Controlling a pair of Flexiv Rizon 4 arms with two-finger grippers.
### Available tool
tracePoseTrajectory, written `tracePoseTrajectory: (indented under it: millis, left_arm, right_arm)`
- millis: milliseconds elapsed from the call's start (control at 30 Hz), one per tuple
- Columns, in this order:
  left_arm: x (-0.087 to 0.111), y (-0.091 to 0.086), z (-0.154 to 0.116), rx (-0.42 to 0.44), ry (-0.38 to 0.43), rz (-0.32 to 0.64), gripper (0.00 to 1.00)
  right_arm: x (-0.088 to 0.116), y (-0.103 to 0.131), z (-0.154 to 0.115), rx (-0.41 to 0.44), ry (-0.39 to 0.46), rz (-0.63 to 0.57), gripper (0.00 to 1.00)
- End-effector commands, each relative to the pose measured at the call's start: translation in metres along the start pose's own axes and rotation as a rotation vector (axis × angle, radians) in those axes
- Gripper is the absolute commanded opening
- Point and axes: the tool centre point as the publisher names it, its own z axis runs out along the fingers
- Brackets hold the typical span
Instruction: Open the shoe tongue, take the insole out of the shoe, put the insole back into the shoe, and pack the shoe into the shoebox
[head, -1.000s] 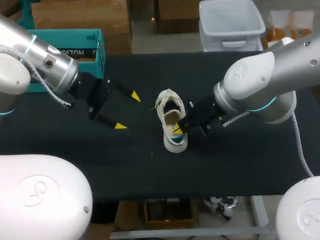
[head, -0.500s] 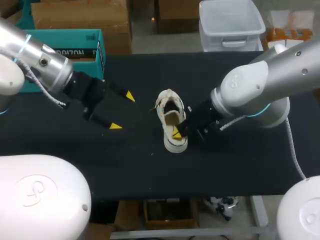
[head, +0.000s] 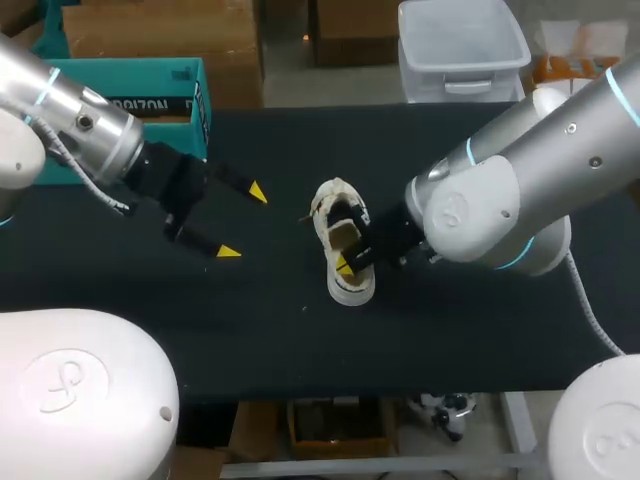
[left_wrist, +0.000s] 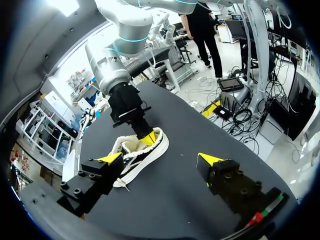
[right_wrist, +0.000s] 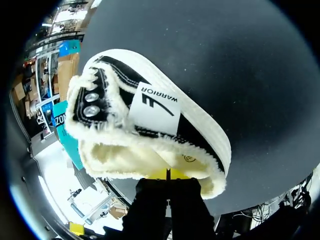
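The shoe (head: 342, 250) sat at the middle of the black table (head: 450, 330), the teal shoebox (head: 150, 85) at its far left edge. The right gripper (head: 346, 262) was closed inside the shoe; the left gripper (head: 243, 222) gaped empty nearby.

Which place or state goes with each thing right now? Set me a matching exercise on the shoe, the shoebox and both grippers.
Things:
1. sneaker
2. teal shoebox
3. left gripper
4. right gripper

Places or states:
A. fingers together, tips in the sneaker's opening
B. at the table's far-left corner
C. open, apart from the sneaker
D. on its sole, mid-table

Pairs: 1-D, 2-B, 3-C, 4-A
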Motion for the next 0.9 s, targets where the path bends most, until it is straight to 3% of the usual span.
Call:
tracePoseTrajectory:
  millis: [33,200,567,900]
  left_arm:
    - [-0.002,-0.002,0.002,0.002,0.002,0.000,1.00]
    - [-0.002,-0.005,0.004,0.001,0.004,0.002,1.00]
    - [-0.002,-0.013,0.005,-0.016,0.009,-0.018,1.00]
    - [0.005,-0.018,-0.001,-0.045,0.033,-0.102,1.00]
  right_arm:
    - [-0.003,-0.008,-0.021,-0.011,0.028,-0.025,0.00]
    - [-0.003,-0.006,-0.032,-0.006,0.042,-0.045,0.00]
    - [-0.008,0.011,-0.053,0.096,0.089,-0.191,0.00]
    - [0.000,0.017,-0.065,0.123,0.013,-0.377,0.00]
